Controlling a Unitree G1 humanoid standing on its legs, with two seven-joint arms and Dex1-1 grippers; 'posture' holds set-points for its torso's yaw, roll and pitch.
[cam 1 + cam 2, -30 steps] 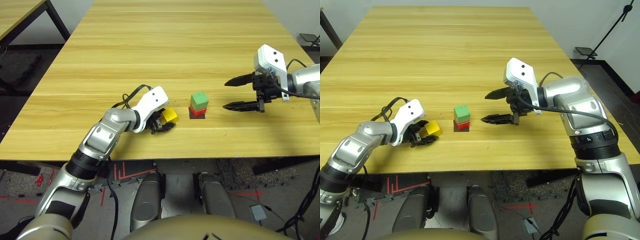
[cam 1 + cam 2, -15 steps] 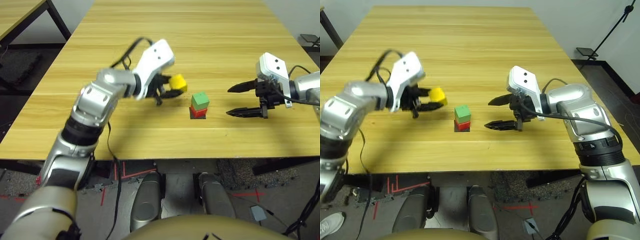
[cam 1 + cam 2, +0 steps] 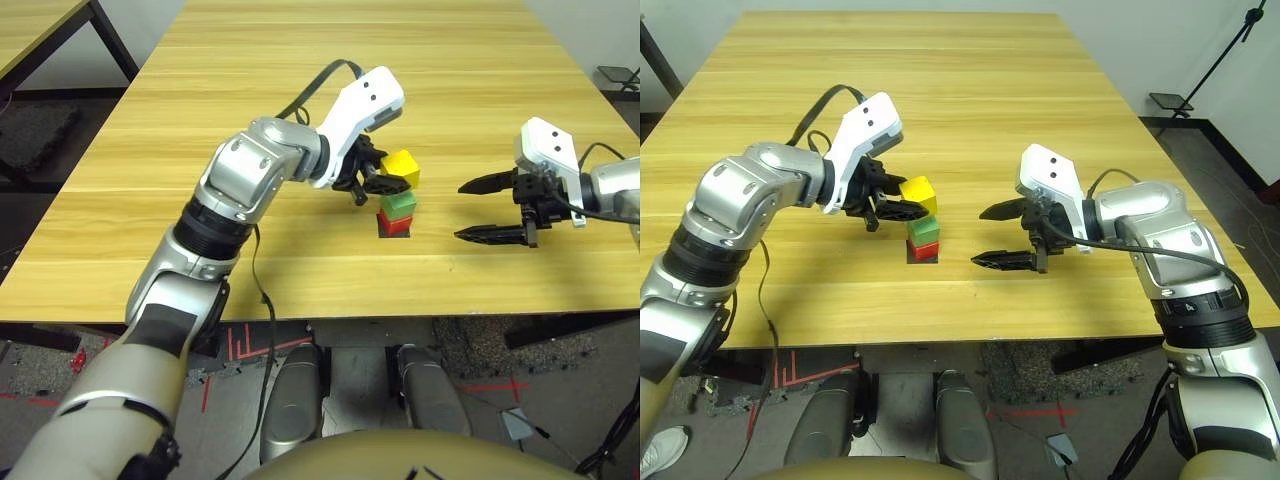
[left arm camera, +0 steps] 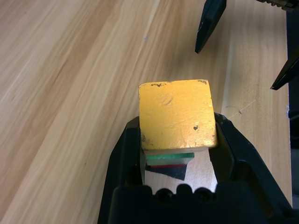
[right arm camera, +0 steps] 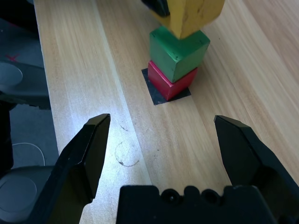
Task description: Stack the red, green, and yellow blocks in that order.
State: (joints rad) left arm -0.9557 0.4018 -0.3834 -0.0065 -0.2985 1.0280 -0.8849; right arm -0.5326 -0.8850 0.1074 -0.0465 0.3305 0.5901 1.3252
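Has carried yellow block (image 3: 402, 166), pinched in left gripper (image 4: 177, 121), above green block (image 5: 176, 55), partly hiding it; keeps right gripper (image 5: 162, 118) spread.

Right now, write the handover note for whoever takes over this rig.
Left end effector: shut on the yellow block, holding it above the green block; whether they touch is unclear.
Right end effector: open and empty, off to the right of the stack.
Blocks: the red block sits on the black patch, the green block on top of it.
Done: green on red.
Left: line up yellow over green, set it down, let go, and back the left end effector away, probably slowly so the stack isn't knocked.
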